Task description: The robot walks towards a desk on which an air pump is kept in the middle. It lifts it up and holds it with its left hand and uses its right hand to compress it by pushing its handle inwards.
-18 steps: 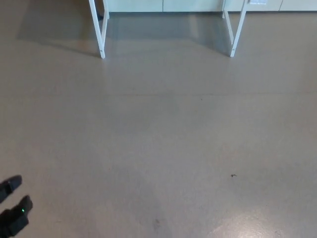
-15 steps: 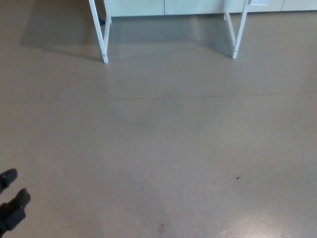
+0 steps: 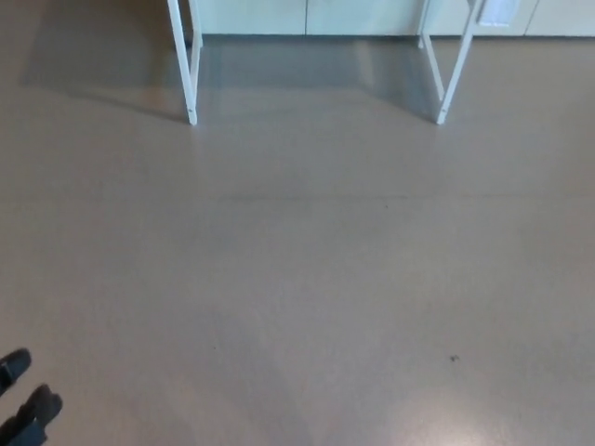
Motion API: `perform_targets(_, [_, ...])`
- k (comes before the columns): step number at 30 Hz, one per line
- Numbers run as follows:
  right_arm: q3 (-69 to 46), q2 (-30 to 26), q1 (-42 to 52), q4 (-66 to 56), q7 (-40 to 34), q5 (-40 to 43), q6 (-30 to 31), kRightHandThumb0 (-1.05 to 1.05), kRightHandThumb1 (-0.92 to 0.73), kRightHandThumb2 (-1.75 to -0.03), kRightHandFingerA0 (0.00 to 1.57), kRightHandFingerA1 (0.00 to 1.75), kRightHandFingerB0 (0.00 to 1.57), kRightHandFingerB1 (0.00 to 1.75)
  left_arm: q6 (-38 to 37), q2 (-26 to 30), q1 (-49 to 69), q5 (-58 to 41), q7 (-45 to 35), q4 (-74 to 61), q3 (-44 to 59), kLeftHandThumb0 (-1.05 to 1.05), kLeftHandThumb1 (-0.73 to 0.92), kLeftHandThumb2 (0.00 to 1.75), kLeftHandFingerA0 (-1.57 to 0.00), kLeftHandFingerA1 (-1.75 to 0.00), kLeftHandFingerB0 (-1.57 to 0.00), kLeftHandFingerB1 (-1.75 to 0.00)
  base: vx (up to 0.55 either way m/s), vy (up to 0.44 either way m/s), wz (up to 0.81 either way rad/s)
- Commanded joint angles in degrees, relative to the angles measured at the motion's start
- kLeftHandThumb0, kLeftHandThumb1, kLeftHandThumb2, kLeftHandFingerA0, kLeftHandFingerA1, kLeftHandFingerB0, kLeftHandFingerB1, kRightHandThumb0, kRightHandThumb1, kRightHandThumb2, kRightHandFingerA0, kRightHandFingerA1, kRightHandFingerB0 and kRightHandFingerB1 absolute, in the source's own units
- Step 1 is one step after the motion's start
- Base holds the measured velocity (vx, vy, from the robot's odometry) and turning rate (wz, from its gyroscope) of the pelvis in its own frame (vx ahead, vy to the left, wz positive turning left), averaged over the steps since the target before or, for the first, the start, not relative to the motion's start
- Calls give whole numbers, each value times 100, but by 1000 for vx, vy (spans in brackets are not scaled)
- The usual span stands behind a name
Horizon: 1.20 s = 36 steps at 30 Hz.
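Only the white legs of the desk show at the top of the head view, the left leg point(image 3: 184, 70) and the right leg point(image 3: 455, 74); the desktop and the air pump are out of the picture. My left hand point(image 3: 26, 395) pokes in at the bottom left corner above the bare floor. Two black fingertips point(image 3: 14, 365) are spread apart with nothing between them. The hand is far from the desk. My right hand does not show.
Tan floor point(image 3: 307, 279) fills nearly the whole picture, with a small dark speck point(image 3: 454, 358) at the lower right. Pale cabinet fronts point(image 3: 251, 14) run along the wall behind the desk. The desk casts a shadow around its legs.
The whole picture has shifted: the desk legs and the floor speck sit lower, so the camera has moved. My left hand shows less of itself, lower in the corner.
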Motion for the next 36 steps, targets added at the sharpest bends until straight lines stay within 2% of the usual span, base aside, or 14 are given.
perform_targets(1, [20, 0, 579, -261, 146, 110, 140, 3, -89, -66, 34, 50, 14, 37, 178, -39, 542, -47, -86, -229, -69, -16, 75, 62, -45, -38, -37, -34, 273, 144, 3])
perform_targets(8, [19, 0, 975, -341, 251, 200, 111, 5, -86, -67, 32, 49, 11, 36, 50, 2, 951, 19, -239, -346, -256, -17, 82, 62, -42, -36, -34, -33, 266, -18, 10])
perform_targets(15, [37, -54, 1058, -275, 342, 187, 9, 3, -85, -67, 34, 50, 12, 37, 98, -6, 985, 4, -169, -363, -287, -18, 78, 62, -44, -36, -37, -34, 337, -184, 14])
perform_targets(18, [52, -86, 1080, -241, 366, 174, 22, 7, -89, -67, 31, 49, 12, 36, 69, 6, 1026, 37, -188, -322, -322, -16, 77, 63, -44, -37, -35, -34, 298, -110, 1])
perform_targets(19, [58, -99, 1085, -205, 388, 169, -6, 5, -89, -67, 30, 49, 12, 37, 14, 20, 1052, 84, -202, -301, -360, -17, 83, 63, -43, -36, -35, -33, 331, -44, -3])
perform_targets(27, [76, -118, 1136, -169, 454, 171, -92, 6, -89, -67, 33, 51, 12, 37, -48, 17, 1102, 136, -125, -296, -431, -16, 78, 63, -46, -38, -35, -34, 386, 94, -17])
perform_targets(36, [143, -157, 1259, -248, 495, 119, -102, 3, -87, -66, 33, 50, 14, 38, -280, 83, 1127, 162, -265, -39, -520, -17, 84, 64, -44, -37, -34, -33, 450, 36, -1])
